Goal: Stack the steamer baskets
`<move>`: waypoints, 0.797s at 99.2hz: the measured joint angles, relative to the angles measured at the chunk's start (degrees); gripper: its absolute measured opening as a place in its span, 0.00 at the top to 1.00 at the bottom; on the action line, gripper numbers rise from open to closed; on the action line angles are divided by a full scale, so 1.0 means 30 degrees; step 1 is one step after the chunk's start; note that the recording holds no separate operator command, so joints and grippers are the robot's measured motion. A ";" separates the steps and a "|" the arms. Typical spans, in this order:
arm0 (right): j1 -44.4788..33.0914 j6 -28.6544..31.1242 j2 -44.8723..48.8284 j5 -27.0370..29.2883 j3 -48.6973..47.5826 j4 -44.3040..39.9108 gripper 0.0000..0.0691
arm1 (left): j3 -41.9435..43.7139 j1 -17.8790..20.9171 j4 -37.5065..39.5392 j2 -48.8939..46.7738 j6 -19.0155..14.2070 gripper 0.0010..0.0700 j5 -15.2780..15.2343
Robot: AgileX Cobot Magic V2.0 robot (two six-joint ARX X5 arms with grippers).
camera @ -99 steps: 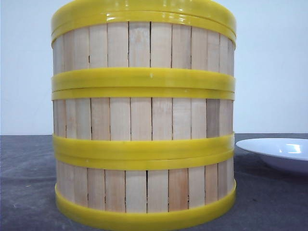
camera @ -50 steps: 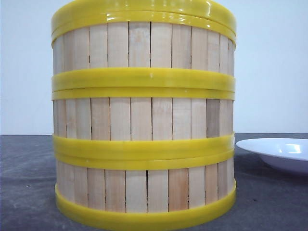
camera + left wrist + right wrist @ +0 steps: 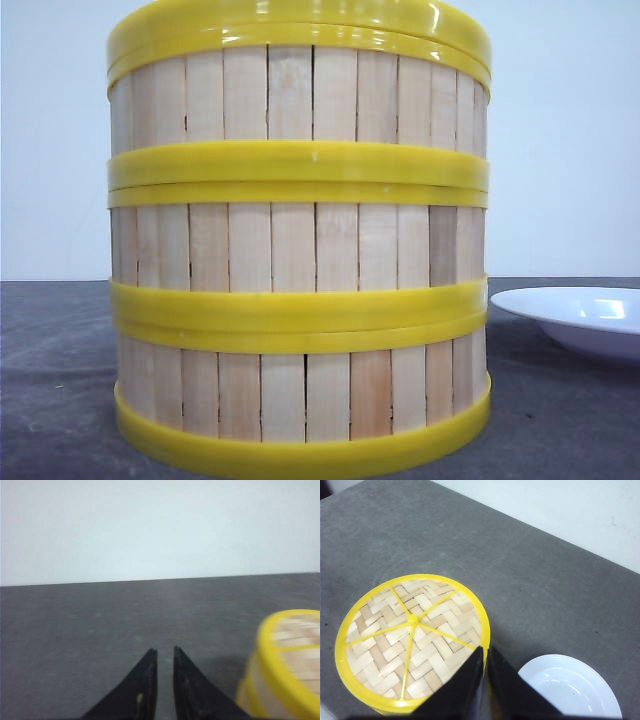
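Observation:
Three steamer baskets stand stacked in the front view: the bottom one, the middle one and the top one. A woven-top lid with a yellow rim caps the stack. In the right wrist view my right gripper hangs above the lid, over its rim on the plate side, shut and holding nothing. My left gripper is shut and empty over bare table, beside the stack. Neither gripper shows in the front view.
A white plate lies on the dark grey table to the right of the stack; in the right wrist view the plate sits close by the stack. A pale wall stands behind the table.

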 joint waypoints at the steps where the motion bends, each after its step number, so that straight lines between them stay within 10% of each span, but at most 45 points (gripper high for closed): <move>1: 0.0000 0.0000 0.0000 0.0000 0.0000 0.0000 0.99 | -0.0408 0.0168 0.0255 -0.0240 0.0007 0.97 -0.0007; 79: 0.0000 0.0000 0.0000 0.0000 0.0000 0.0000 0.99 | -1.2014 0.1902 0.5770 -0.4889 0.0430 0.97 -0.2492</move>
